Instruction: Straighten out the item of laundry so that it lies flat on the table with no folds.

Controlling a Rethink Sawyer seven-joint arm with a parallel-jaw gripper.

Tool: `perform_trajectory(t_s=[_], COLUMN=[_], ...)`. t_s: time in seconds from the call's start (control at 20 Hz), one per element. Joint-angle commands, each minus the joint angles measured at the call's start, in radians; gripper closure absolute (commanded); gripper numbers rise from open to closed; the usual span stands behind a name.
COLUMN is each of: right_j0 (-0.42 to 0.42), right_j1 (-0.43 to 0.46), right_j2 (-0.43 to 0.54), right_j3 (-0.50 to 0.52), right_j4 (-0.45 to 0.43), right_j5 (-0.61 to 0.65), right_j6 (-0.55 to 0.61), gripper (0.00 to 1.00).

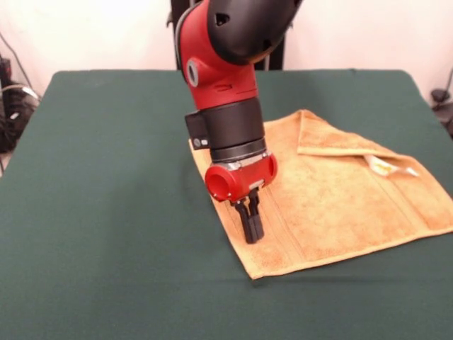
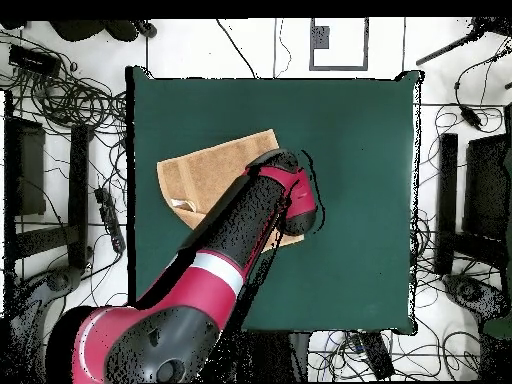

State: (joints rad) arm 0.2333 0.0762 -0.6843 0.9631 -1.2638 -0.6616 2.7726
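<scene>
From the front, the terry-cloth towel (image 1: 340,195) is a golden-orange, nubbly square lying on the dark green matte table (image 1: 106,212), with a woven border band running along its left edge. Its far corner is folded over onto the body, making a triangular flap, and a small white label tag (image 1: 386,166) shows at the flap's edge to the right of the pincer (image 1: 250,225). The pincer is a narrow black piece below a glossy red wrist housing; its tip is low over the towel's left part, close to the corner, though contact with the cloth cannot be made out. Its fingers look pressed together, clenched with nothing between them. The red and black arm (image 1: 226,71) comes down steeply, leaning slightly. In the overhead view, the arm (image 2: 200,290) stretches diagonally across the table (image 2: 360,150) and covers much of the towel (image 2: 215,170); the part to the upper left of the arm shows, with its folded edge. The pincer itself is hidden beneath the wrist here.
</scene>
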Motion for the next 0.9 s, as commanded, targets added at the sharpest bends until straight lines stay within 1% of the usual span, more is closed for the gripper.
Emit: perform_trajectory(t_s=[0.05,0.2,0.3,0.35,0.45,0.5,0.55,0.6,0.65,0.7,0.75,0.8,0.85,0.9], right_j0=[0.01,0.044,0.069,0.076,0.098,0.116,0.149,0.168,0.207,0.222,0.259,0.274,0.306,0.317], right_j1=[0.152,0.116,0.068,0.023,-0.036,-0.05,-0.068,-0.08,-0.093,-0.111,-0.119,-0.132,-0.132,-0.143], right_j2=[0.099,0.082,0.073,0.075,0.067,0.059,0.039,0.029,0.007,0.004,-0.013,-0.014,-0.025,-0.02], right_j3=[-0.007,0.044,0.103,0.149,0.212,0.225,0.245,0.257,0.273,0.289,0.3,0.313,0.32,0.33], right_j4=[0.014,-0.007,-0.01,0.011,0.021,0.009,-0.022,-0.039,-0.079,-0.088,-0.126,-0.133,-0.162,-0.169], right_j5=[0.193,0.149,0.101,0.067,0.022,0.013,0.0,-0.006,-0.02,-0.022,-0.034,-0.03,-0.034,-0.03], right_j6=[-0.2,-0.133,-0.1,-0.115,-0.098,-0.062,0.01,0.049,0.128,0.148,0.223,0.244,0.298,0.312], gripper=[1.0,1.0,1.0,1.0,1.0,1.0,1.0,1.0,1.0,1.0,1.0,1.0,1.0,1.0])
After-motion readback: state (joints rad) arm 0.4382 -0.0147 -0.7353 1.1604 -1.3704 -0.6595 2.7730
